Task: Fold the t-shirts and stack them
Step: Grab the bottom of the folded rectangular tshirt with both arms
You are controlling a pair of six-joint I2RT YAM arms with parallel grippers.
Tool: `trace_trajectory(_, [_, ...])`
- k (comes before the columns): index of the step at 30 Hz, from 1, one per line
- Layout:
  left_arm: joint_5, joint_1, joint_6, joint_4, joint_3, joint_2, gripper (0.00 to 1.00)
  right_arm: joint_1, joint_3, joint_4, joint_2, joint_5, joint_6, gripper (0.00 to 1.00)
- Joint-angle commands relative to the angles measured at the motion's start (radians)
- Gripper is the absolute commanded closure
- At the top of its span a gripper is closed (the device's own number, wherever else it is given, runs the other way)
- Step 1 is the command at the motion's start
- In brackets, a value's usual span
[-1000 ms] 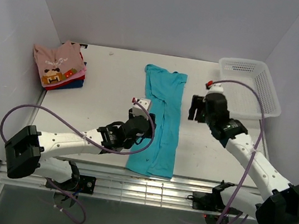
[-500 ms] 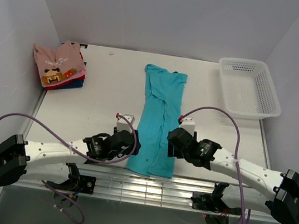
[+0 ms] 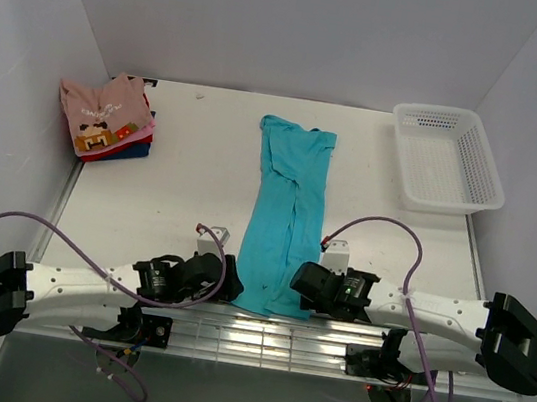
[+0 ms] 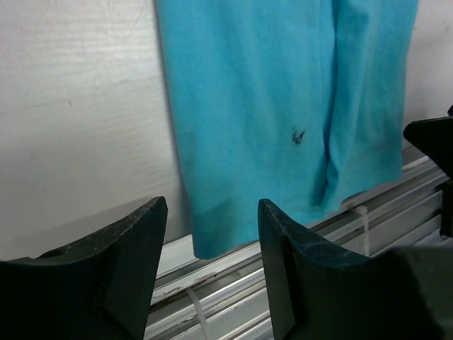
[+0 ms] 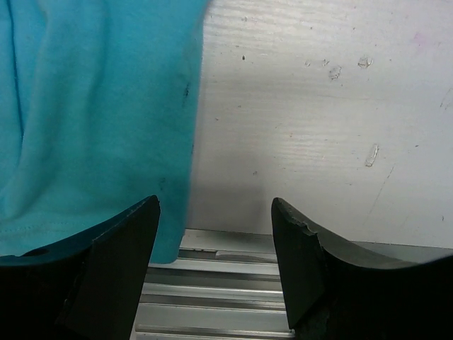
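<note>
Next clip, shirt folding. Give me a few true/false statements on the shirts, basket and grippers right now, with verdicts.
1. The teal shirt lies as a long strip down the middle of the table. True.
2. The white basket sits at the far left corner. False: it is at the far right corner.
3. Both grippers are shut on the teal shirt. False: the left gripper and right gripper stand open at its near hem corners, gripping nothing.
4. The stack of folded shirts sits at the far left, pink one on top. True.
</note>
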Motion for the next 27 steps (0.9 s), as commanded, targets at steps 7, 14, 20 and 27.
trace_trajectory(7, [-0.037,-0.139,-0.165,-0.004,-0.038,0.079,0.36,0.032,-0.091,0.145,-0.053,-0.042,0.061,0.30])
trace_trajectory(14, [-0.068,-0.180,-0.191,-0.027,-0.021,0.112,0.36,0.069,-0.044,0.153,-0.018,-0.033,0.055,0.30])
trace_trajectory(20, [-0.083,-0.191,-0.222,-0.092,-0.005,0.110,0.37,0.080,-0.059,0.201,0.031,-0.054,0.064,0.30])
trace_trajectory(27, [-0.083,-0.196,-0.241,-0.113,-0.008,0.115,0.39,0.103,-0.084,0.260,0.042,-0.085,0.081,0.38])
